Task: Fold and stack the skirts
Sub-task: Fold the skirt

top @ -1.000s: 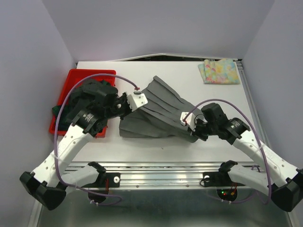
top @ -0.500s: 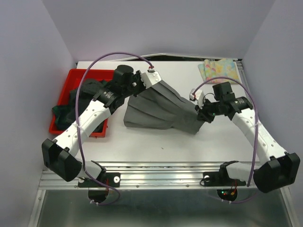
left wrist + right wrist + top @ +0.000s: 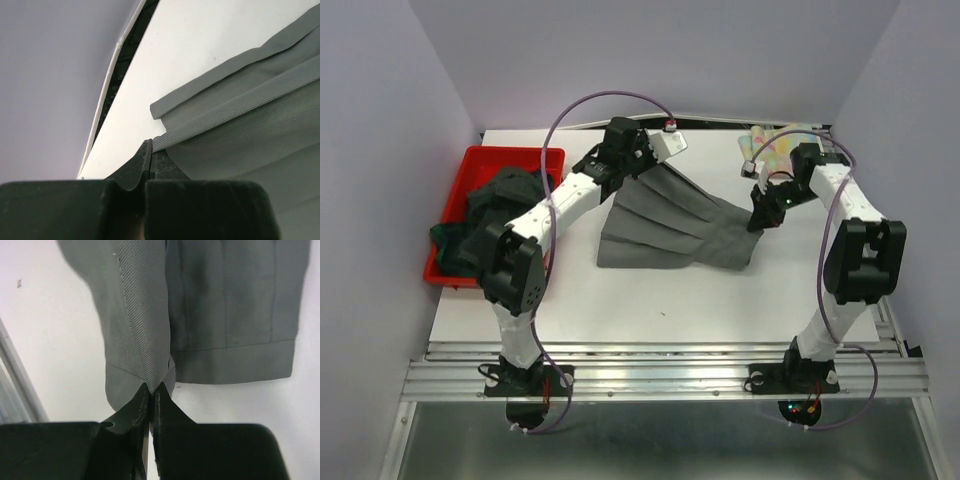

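Note:
A grey pleated skirt (image 3: 670, 225) lies spread on the white table, stretched between both grippers. My left gripper (image 3: 642, 170) is shut on its far left corner (image 3: 165, 136), near the table's back edge. My right gripper (image 3: 757, 222) is shut on its right corner (image 3: 150, 375). The pastel yellow-blue floral skirt (image 3: 782, 146) lies folded at the back right corner, partly behind my right arm. Dark skirts (image 3: 490, 205) are heaped in the red bin at the left.
The red plastic bin (image 3: 465, 165) stands at the table's left edge. The table's back edge with a dark gap (image 3: 120, 70) runs close behind my left gripper. A metal rail (image 3: 670, 355) lines the front edge.
Both arms have reached away from the bases, carrying the grey skirt toward the back of the table. The skirt now lies flatter and further back.

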`<state>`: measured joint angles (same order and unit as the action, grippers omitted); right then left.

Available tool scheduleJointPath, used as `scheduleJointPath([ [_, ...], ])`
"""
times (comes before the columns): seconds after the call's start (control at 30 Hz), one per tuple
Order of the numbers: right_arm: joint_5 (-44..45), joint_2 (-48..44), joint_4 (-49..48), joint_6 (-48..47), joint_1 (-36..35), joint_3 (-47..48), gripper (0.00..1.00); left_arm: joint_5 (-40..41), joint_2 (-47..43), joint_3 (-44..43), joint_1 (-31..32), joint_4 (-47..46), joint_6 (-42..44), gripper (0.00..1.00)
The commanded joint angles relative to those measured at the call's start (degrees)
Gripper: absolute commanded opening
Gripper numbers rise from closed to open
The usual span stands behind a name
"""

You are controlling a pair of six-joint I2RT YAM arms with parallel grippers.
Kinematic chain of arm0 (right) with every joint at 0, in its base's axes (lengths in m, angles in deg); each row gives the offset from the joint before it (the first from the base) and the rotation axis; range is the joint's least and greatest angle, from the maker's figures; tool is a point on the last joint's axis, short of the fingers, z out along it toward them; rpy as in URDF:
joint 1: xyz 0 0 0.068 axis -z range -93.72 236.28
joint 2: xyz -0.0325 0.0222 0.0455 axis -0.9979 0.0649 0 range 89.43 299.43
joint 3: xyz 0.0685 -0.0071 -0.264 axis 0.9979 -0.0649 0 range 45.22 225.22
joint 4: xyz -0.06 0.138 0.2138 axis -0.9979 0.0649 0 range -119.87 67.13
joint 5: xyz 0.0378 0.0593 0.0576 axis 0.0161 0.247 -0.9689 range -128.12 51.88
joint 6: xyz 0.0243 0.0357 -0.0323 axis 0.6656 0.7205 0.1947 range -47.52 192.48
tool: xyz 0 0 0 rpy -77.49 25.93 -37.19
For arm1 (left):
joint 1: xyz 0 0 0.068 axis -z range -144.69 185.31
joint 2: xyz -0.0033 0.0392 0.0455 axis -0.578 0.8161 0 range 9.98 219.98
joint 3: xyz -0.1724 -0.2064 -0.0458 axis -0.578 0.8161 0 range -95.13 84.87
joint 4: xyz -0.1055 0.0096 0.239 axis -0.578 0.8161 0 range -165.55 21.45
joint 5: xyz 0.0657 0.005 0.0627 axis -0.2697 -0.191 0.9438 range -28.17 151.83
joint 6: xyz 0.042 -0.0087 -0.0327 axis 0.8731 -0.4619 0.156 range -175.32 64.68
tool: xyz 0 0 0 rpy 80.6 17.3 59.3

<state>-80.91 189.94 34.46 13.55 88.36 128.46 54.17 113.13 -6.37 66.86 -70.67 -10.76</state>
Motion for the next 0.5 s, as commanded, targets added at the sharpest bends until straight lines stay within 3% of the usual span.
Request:
scheduleJointPath([
  [0.0, -3.62, 8.89, 10.19, -6.98, 2.13, 11.13, 0.07, 1.25, 5.99, -8.06, -2.80, -7.69, 0.09, 0.00],
  [0.27, -6.16, 32.43, 11.25, 0.38, 2.66, 32.13, 0.21, 1.50, 24.87, -22.02, -4.48, -9.54, -0.61, 0.00],
  [0.4, -5.30, 38.08, 6.71, 6.54, 2.66, 38.48, 0.25, 3.52, 30.16, -25.91, -5.01, -10.07, -1.93, 0.00],
  [0.47, -4.24, 38.27, 4.59, 9.52, 2.66, 37.88, 0.25, 5.89, 32.36, -27.75, -5.18, -10.42, -2.28, 0.06],
])
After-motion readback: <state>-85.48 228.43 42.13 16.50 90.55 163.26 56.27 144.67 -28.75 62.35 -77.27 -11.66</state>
